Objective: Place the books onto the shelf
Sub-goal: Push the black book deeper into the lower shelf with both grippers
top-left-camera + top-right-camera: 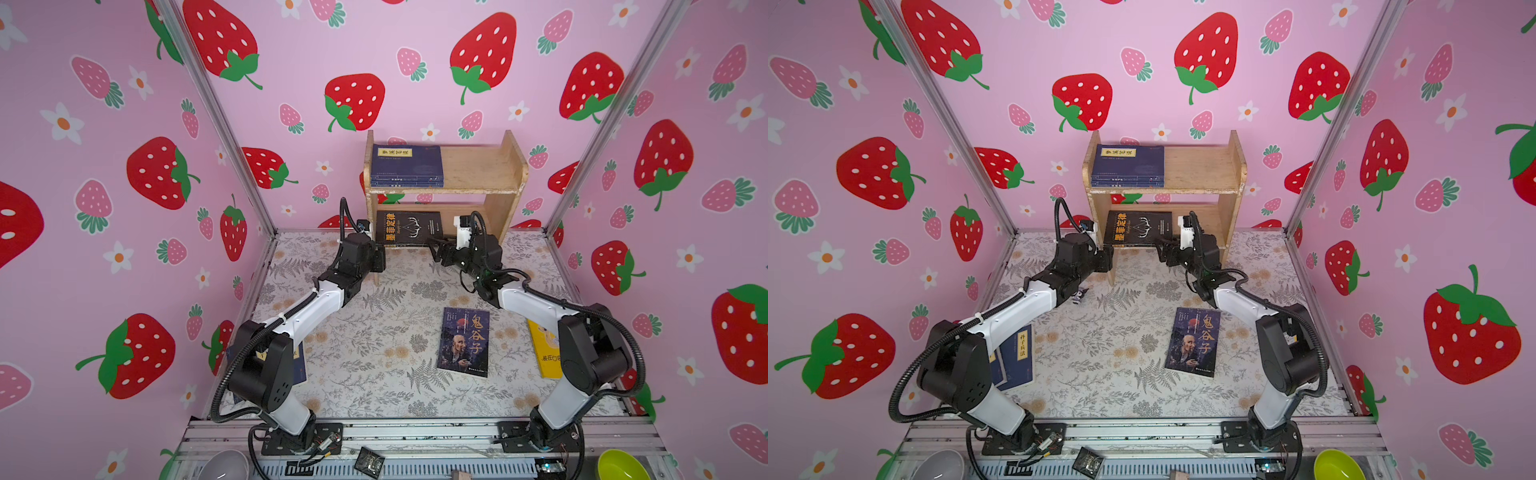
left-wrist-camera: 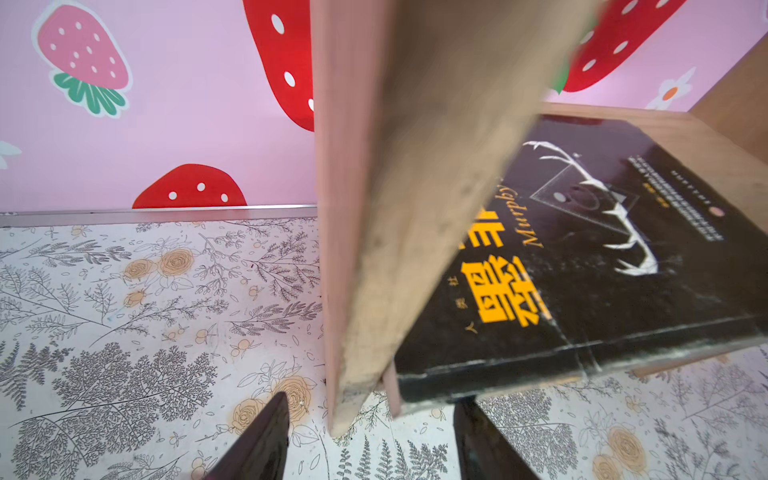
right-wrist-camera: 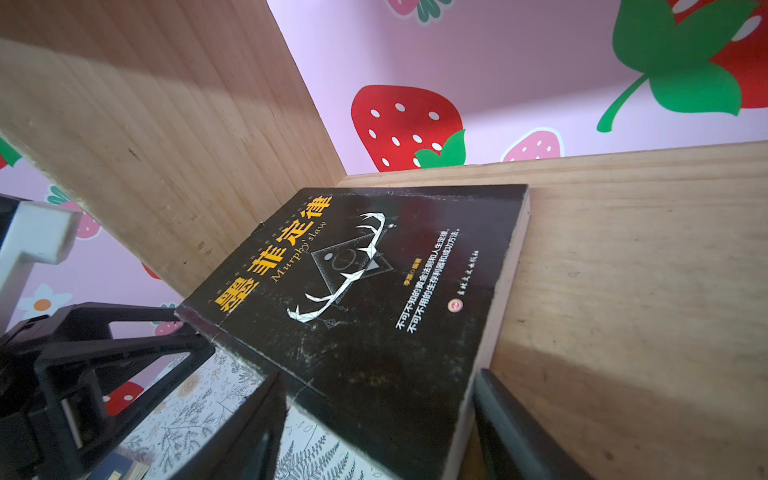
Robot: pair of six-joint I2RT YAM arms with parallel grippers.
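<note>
black book lies flat on shelf's lower tier, spine along and overhanging its front edge; right gripper, jaws apart, straddles its near right corner, left gripper apart around the left side panel.

Bright even light, warped edges, blurry foregrounds.

The black book at 12 o'clock reads "墨菲定律" and "Murphy's law", the face book at 5 o'clock "鬼谷子", the navy book at 8 o'clock "孙子兵法".
</note>
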